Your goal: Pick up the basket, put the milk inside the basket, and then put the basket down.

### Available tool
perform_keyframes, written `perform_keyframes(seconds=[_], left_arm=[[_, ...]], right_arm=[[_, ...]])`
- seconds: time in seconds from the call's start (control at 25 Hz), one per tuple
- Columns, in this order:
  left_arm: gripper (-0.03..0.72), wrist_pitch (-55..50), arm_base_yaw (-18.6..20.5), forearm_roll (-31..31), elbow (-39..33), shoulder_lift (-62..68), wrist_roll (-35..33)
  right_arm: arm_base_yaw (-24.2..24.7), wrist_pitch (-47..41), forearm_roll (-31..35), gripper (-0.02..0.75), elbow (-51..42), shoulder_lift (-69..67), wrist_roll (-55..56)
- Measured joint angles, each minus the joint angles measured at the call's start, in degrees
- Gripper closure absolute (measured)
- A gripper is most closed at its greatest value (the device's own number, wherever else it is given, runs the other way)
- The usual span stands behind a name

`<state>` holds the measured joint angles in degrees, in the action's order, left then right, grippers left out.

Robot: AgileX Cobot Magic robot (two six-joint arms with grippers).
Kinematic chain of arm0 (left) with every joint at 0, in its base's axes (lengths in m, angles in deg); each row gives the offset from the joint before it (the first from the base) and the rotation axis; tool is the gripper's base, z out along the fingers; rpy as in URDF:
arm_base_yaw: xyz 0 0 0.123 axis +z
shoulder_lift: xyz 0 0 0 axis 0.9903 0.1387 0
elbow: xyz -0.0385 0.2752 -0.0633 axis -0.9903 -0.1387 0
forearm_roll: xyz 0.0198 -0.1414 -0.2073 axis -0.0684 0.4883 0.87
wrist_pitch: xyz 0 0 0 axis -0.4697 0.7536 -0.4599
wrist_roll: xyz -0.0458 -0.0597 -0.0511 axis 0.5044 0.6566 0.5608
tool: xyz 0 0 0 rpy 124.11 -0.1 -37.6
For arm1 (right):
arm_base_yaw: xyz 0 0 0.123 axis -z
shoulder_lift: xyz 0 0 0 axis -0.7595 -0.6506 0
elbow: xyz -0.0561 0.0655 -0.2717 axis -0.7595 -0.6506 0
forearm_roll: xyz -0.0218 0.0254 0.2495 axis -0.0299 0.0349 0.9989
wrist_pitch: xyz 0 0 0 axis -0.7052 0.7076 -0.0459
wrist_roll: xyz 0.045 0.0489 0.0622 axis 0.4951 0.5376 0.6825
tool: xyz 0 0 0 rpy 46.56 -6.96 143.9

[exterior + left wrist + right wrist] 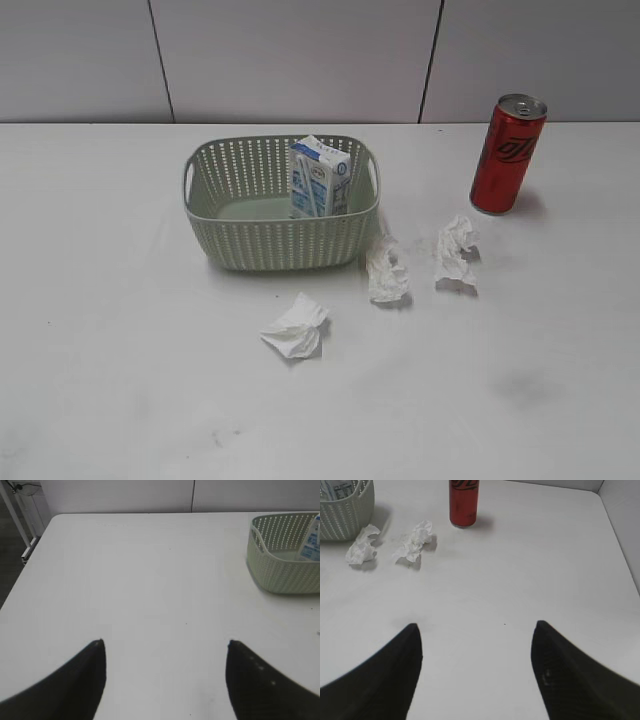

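The sage-green basket [270,245] stands on the white table in the exterior view, with the white-and-blue milk carton [319,178] upright inside it at the right. The basket also shows at the right edge of the left wrist view [280,575] with the milk [311,542] inside, and at the top left of the right wrist view [345,515]. My left gripper [166,642] is open and empty over bare table, left of the basket. My right gripper [476,625] is open and empty over bare table, right of it. Neither gripper shows in the exterior view.
A red soda can [507,154] stands at the back right, also seen in the right wrist view [464,502]. Three crumpled white tissues [297,328] [386,270] [456,252] lie in front of and right of the basket. The table's left edge [20,577] is near.
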<state>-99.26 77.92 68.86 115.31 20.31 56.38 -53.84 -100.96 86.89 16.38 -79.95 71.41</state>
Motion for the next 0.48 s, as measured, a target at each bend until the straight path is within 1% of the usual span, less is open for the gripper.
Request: perform_keyframes(seconds=[0.48], left_arm=[[0.124,0.00,0.00,-0.30,0.00,0.00,0.00]], right_arm=[[0.00,0.00,0.05,0.200,0.00,0.00,0.00]])
